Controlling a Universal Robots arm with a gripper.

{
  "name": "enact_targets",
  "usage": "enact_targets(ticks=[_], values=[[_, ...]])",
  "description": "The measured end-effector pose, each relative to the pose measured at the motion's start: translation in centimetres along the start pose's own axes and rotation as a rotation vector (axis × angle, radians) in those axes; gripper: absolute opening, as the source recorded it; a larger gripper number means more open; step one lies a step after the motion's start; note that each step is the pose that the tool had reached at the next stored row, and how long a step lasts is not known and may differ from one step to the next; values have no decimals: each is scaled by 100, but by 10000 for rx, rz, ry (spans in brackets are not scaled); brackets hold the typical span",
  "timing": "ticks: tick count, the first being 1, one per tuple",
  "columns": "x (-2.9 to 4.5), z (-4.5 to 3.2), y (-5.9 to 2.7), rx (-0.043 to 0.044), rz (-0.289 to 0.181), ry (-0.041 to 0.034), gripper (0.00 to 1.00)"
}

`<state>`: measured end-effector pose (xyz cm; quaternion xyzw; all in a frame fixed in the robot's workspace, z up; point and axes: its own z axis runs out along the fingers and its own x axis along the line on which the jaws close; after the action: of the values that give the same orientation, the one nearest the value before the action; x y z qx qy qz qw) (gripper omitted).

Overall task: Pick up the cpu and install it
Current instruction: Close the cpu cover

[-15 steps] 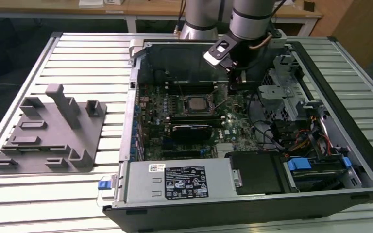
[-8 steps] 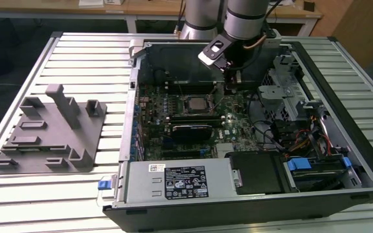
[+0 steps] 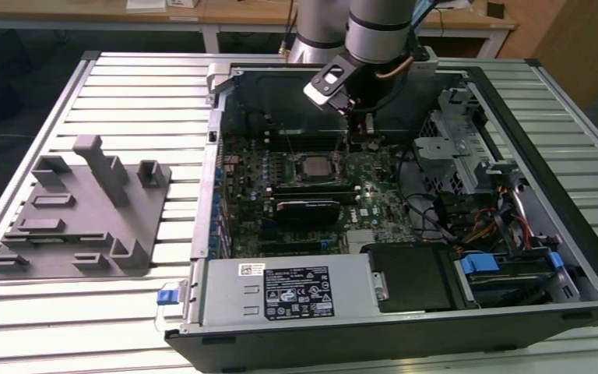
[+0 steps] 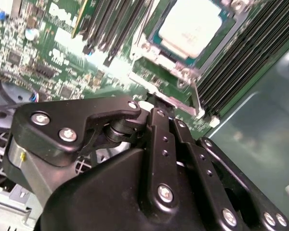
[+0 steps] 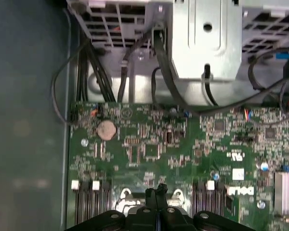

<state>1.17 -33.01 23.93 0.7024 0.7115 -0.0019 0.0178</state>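
In the exterior view, an open computer case (image 3: 403, 312) lies on a slatted worktop (image 3: 122, 101). A grey fixture (image 3: 81, 210) sits on the worktop at nine o'clock from the case, just beside it. The arm (image 3: 377, 23) comes in from twelve o'clock and reaches down into the case. The cpu (image 3: 313, 165) lies flat in its socket (image 3: 313, 178), near the middle of the motherboard (image 3: 377, 210), with its silver top up. The pincer (image 3: 364, 134) hangs low over the board at about two o'clock from the cpu, near it but not on it. The power supply (image 3: 289, 288) fills the case at six o'clock from the cpu.

In the second wrist view, we see the cpu (image 4: 190, 24) seated inside the metal frame of the socket (image 4: 169, 63), with the thin socket lever (image 4: 195, 98) running alongside. The black links of the pincer (image 4: 156, 107) meet close to that lever. Its tips are together and grip nothing.

In the first wrist view, the pincer (image 5: 157, 191) has its two fingertips pressed against each other over the motherboard (image 5: 149, 154). A round coin cell (image 5: 106, 130) sits on the board, well apart from the tips. Beyond the board's edge stands a metal drive cage (image 5: 207, 43), with dark cables (image 5: 91, 67) beside it.
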Motion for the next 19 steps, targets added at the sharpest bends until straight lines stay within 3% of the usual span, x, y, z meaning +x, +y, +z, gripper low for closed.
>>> enact_targets(ticks=[10,16,17,19], values=[[4,-6,-262,-4,1,0,11],[4,-6,-275,1,0,1,11],[4,-2,-275,48,-1,4,11],[4,8,-275,232,-6,1,11]])
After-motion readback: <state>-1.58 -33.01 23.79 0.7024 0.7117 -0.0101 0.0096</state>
